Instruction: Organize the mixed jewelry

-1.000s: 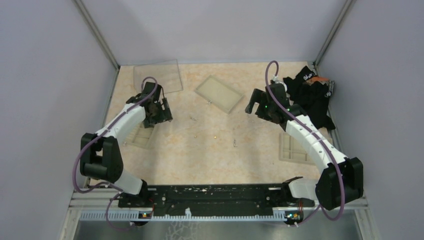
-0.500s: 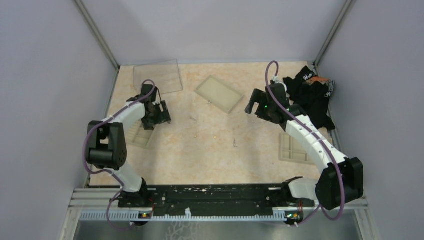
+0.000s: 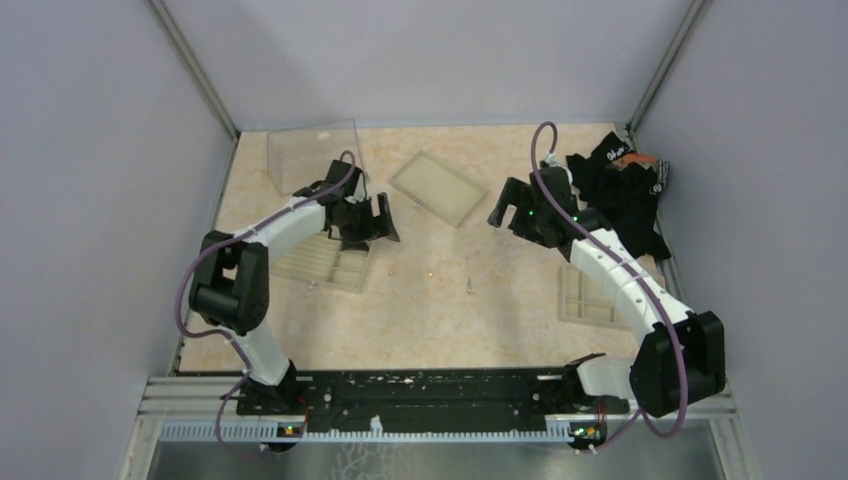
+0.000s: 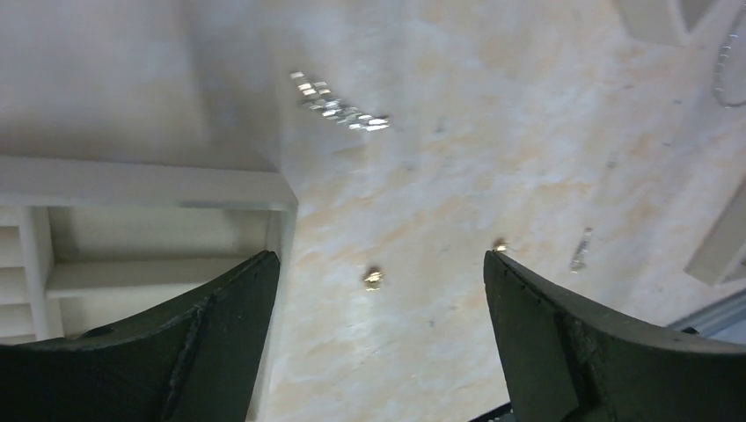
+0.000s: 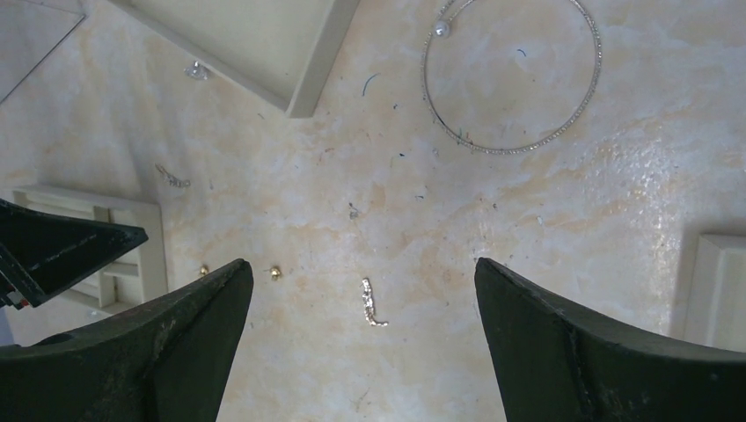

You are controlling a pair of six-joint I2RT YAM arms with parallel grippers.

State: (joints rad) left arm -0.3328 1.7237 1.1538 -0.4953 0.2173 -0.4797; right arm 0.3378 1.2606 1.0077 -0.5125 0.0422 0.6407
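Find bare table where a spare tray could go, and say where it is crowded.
Free: the near strip of table between the left tray and right tray. Crowded: the middle, where small pieces and the wire loop lie.

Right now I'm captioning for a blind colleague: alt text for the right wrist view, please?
A thin silvery hoop with one pearl-like bead lies flat on the marbled tabletop, beyond the open right gripper. Closer in lie a small curved silvery piece and two tiny gold studs; beige trays show at the edges.
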